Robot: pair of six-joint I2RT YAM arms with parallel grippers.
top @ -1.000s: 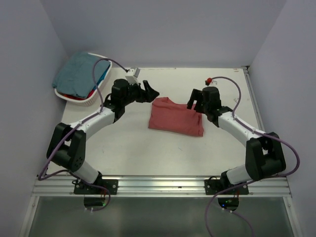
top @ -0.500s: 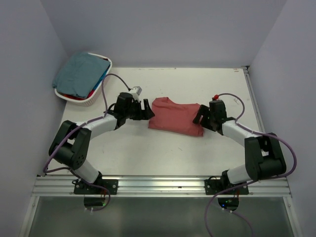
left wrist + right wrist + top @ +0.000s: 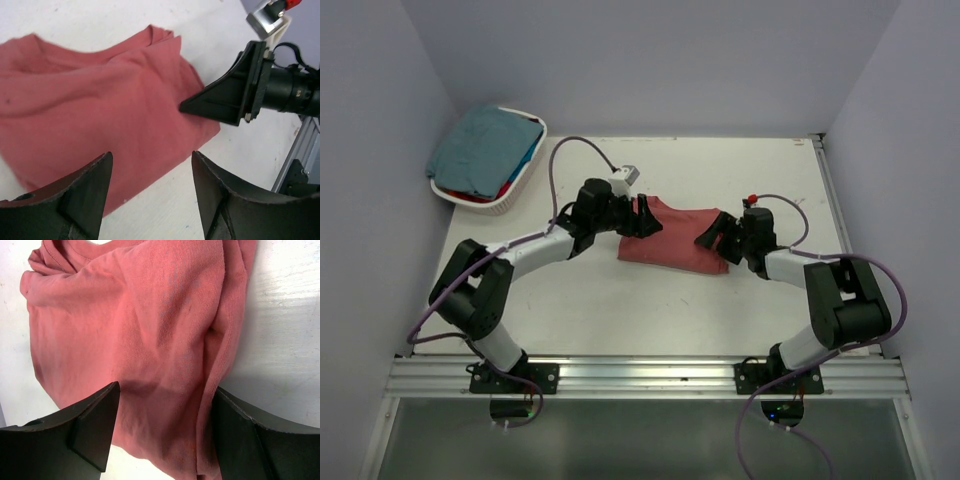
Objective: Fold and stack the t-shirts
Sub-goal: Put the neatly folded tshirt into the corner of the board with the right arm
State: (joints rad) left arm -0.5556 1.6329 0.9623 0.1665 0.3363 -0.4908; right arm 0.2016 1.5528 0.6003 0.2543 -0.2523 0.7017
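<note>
A faded brick-red t-shirt (image 3: 672,240) lies folded in a rough rectangle mid-table. My left gripper (image 3: 645,222) is above its left end, open. In the left wrist view its jaws (image 3: 151,155) straddle the cloth's edge (image 3: 90,100), nothing pinched. My right gripper (image 3: 712,240) is low at the shirt's right end, also open. In the right wrist view its fingers (image 3: 167,387) stand wide on either side of the bunched cloth (image 3: 140,315). A muted teal t-shirt (image 3: 480,150) tops the pile in the basket, with bits of bright blue (image 3: 527,160) and red (image 3: 506,186) under it.
The white oval basket (image 3: 510,205) sits at the table's back left corner. The right gripper's black finger (image 3: 235,95) shows across the shirt in the left wrist view. A metal rail (image 3: 640,375) runs along the near edge.
Both grippers have come down and inward to the two ends of the red shirt, and their jaws have narrowed a little. The shirt's right end is slightly pushed in.
</note>
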